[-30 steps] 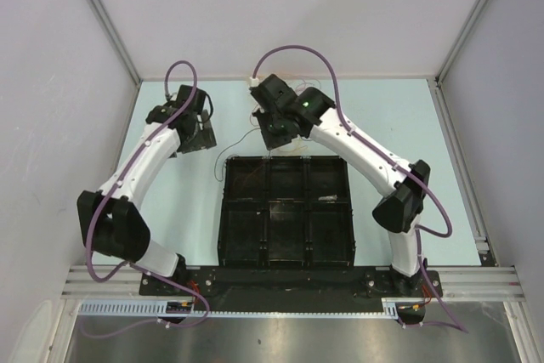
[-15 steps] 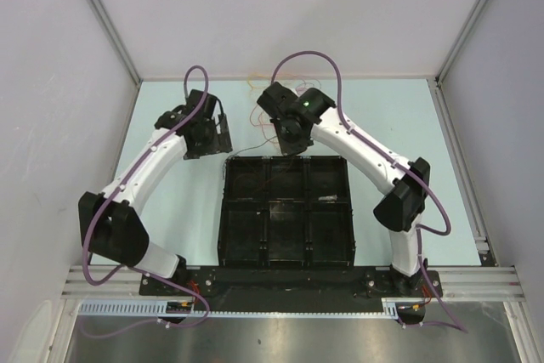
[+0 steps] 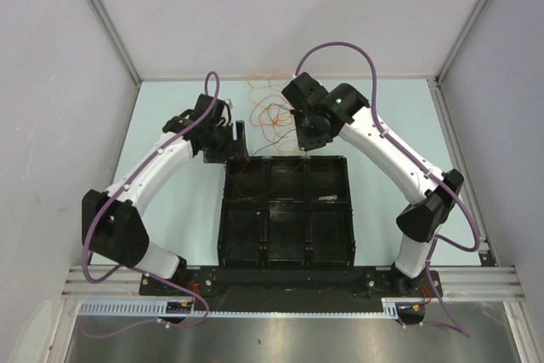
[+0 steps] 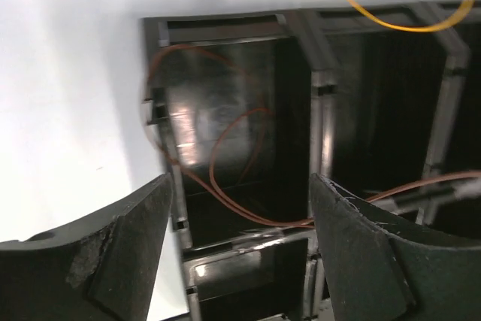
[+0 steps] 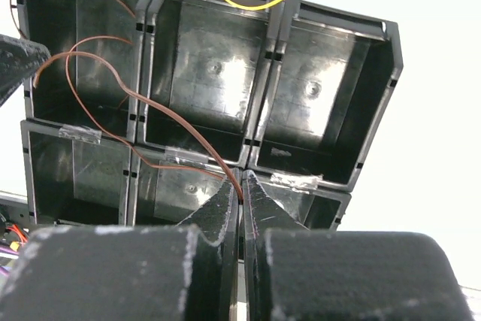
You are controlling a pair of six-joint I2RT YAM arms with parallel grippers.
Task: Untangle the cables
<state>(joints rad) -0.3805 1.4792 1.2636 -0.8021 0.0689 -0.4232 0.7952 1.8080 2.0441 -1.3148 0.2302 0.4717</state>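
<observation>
A loose tangle of thin red and orange cables [image 3: 272,115] lies on the table just beyond the black tray [image 3: 224,210]. My right gripper [image 3: 308,144] hangs over the tray's far edge; in the right wrist view it [image 5: 240,189] is shut on a thin red-brown cable [image 5: 161,110] that runs off across the tray's compartments. My left gripper [image 3: 240,138] is open over the tray's far left corner. In the left wrist view its jaws [image 4: 240,212] stand wide apart above a red-brown cable loop [image 4: 225,159] lying in a compartment. An orange cable [image 4: 409,26] crosses the top.
The black tray [image 5: 259,88] has several open compartments divided by thin walls [image 4: 322,110]. A yellow-orange cable [image 5: 242,4] drapes over its far rim. A tip of my left gripper [image 5: 15,62] shows at the left of the right wrist view. Enclosure walls surround the table.
Both arms have swung to the right. My left gripper moved from the table's left to the tray's far left corner. My right gripper moved right, and the cable tangle now shows between the grippers.
</observation>
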